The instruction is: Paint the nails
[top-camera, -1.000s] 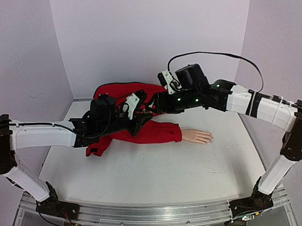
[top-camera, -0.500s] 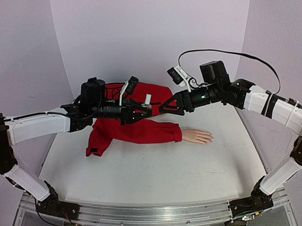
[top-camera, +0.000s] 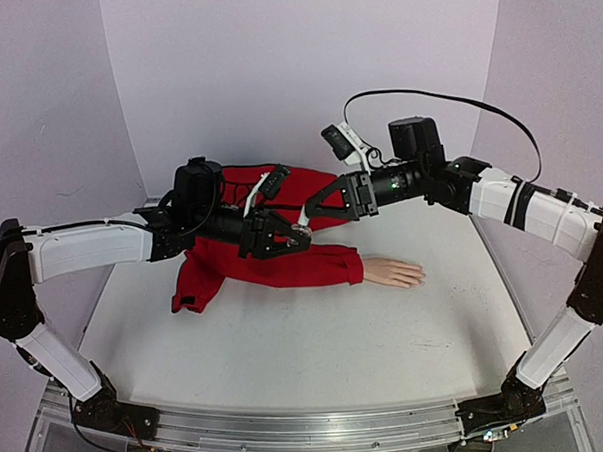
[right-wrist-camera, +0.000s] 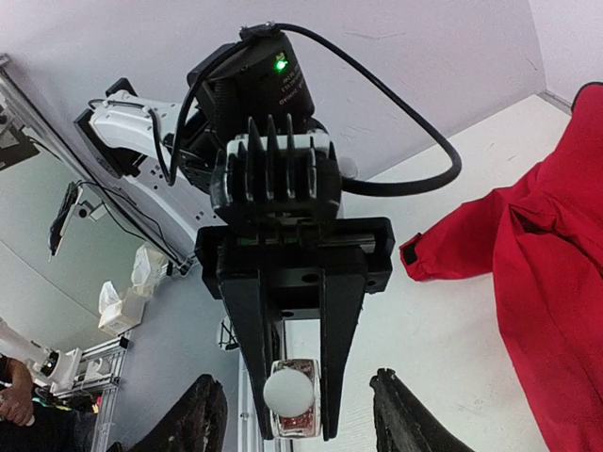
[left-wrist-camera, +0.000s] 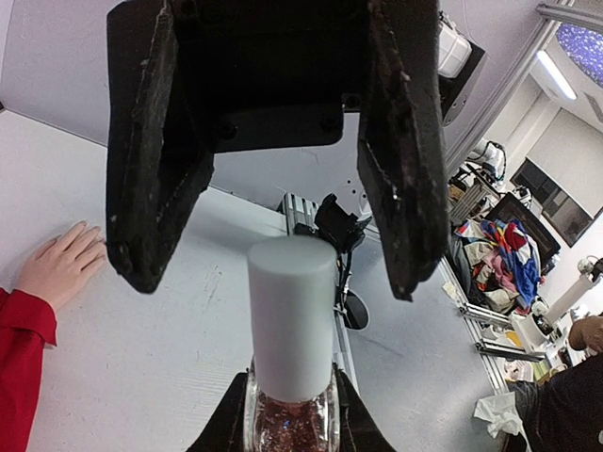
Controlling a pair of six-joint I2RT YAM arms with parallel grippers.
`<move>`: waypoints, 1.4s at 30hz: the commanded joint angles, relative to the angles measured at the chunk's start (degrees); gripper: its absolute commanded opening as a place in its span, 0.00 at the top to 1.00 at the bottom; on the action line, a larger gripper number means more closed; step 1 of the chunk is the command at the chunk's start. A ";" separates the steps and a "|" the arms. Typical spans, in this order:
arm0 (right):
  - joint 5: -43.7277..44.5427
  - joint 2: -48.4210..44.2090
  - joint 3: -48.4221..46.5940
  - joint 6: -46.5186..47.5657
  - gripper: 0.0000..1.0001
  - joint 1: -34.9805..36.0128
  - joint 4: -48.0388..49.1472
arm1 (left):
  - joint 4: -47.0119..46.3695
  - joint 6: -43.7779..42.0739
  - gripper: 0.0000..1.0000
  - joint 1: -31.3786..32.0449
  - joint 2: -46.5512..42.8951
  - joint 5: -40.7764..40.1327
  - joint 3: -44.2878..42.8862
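Note:
My left gripper (top-camera: 287, 233) (left-wrist-camera: 292, 426) is shut on a small glass nail polish bottle (left-wrist-camera: 290, 419) (right-wrist-camera: 300, 435) of glittery reddish polish and holds it in the air. Its white cap (left-wrist-camera: 291, 320) (top-camera: 303, 225) (right-wrist-camera: 287, 394) points at my right gripper (top-camera: 321, 211) (right-wrist-camera: 297, 380). That gripper is open, with one black finger (left-wrist-camera: 146, 179) on each side of the cap and apart from it. The pale mannequin hand (top-camera: 395, 272) (left-wrist-camera: 58, 265) lies flat on the table, right of its red sleeve (top-camera: 293, 263). Its nails (top-camera: 420, 275) are too small to make out.
Bunched red cloth (top-camera: 270, 187) (right-wrist-camera: 546, 273) lies at the back of the white table (top-camera: 287, 347), under both grippers. Lilac walls (top-camera: 305, 76) close the back and sides. A black cable (top-camera: 446, 102) loops above the right arm.
My left gripper has come down and to the right with the bottle. My right gripper has swung left to meet it, so its open fingers now flank the cap.

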State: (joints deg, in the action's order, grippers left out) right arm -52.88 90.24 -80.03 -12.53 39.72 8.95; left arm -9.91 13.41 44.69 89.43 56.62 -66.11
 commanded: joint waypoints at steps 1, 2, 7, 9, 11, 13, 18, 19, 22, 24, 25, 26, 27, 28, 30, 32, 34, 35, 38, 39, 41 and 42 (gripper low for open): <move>-6.70 2.25 -3.91 -2.36 0.50 -0.08 4.65 | -1.88 -0.03 1.00 -0.04 -0.21 2.33 -3.33; -7.12 2.57 -4.06 -2.48 0.52 -0.09 4.67 | -1.87 -0.09 1.00 -0.04 -0.17 2.24 -3.33; -8.61 3.68 -4.76 -3.19 0.71 -0.08 5.28 | -1.91 -0.29 1.00 -0.04 0.12 2.37 -3.59; -9.04 3.84 -4.75 -3.68 0.76 -0.09 5.90 | -1.87 -0.40 1.00 -0.04 0.30 2.38 -3.59; -9.12 4.12 -4.57 -4.10 0.85 -0.09 5.91 | -1.83 -0.40 1.00 -0.05 0.31 1.73 -3.60; -9.87 4.31 -3.74 -4.06 0.94 -0.06 5.99 | -1.78 -0.34 1.00 -0.05 0.16 0.65 -3.83; -8.55 4.19 0.22 -3.43 1.00 0.29 6.03 | -1.78 -0.54 1.00 -0.36 -0.41 -5.20 -5.67; -7.50 4.04 1.08 -3.27 1.00 0.47 5.94 | -1.78 -0.53 1.00 -0.57 -0.74 -8.02 -5.84; -1.95 3.93 2.97 -3.39 1.00 1.13 5.17 | -1.78 -1.75 1.00 -1.08 -1.35 -15.84 -6.67; 3.25 4.34 3.55 -4.20 1.00 1.35 3.72 | -1.92 -3.94 1.00 -1.09 -1.36 -23.28 -7.89; 5.99 4.67 4.12 -5.17 1.00 1.52 3.43 | -2.06 -4.84 1.00 -1.05 -1.21 -26.93 -8.55; 9.16 5.07 4.46 -6.20 1.00 1.92 3.13 | -2.71 -5.78 1.00 -0.97 -1.08 -30.43 -9.29; 13.83 5.45 4.77 -7.44 1.00 2.70 2.71 | -3.79 -6.79 1.00 -0.88 -0.70 -34.18 -9.76; 20.74 5.74 5.01 -8.67 1.00 3.79 2.44 | -5.94 -7.65 1.00 -0.64 -0.21 -37.85 -9.98; 36.04 6.72 3.87 -13.39 1.00 7.47 0.03 | -10.74 -10.02 1.00 0.24 1.13 -44.99 -10.19; 50.77 7.69 3.51 -21.73 1.00 11.13 -2.34 | -14.24 -12.18 1.00 1.57 2.96 -51.03 -11.55; 60.50 8.71 2.92 -26.86 1.00 14.14 -2.84 | -16.00 -12.61 1.00 2.60 4.57 -54.09 -12.33; 64.13 9.80 1.25 -27.85 1.00 15.52 -4.09 | -16.51 -12.66 1.00 3.05 5.20 -54.81 -12.52; 66.86 9.27 -1.11 -26.29 1.00 16.87 -5.30 | -16.55 -12.92 1.00 4.71 5.53 -54.80 -11.27; 66.81 8.51 -0.97 -25.88 1.00 16.95 -5.08 | -16.50 -13.05 1.00 5.17 5.30 -54.42 -10.45; 65.92 7.37 -1.03 -24.40 1.00 16.80 -4.75 | -16.33 -11.99 1.00 5.57 4.23 -52.94 -7.94; 65.17 6.78 -1.10 -22.91 1.00 16.83 -4.26 | -16.13 -11.36 1.00 5.60 3.50 -52.25 -6.47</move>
State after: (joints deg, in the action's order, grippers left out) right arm 13.96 97.80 -80.55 -35.83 52.84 12.38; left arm -6.87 1.13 49.56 97.71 6.59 -70.48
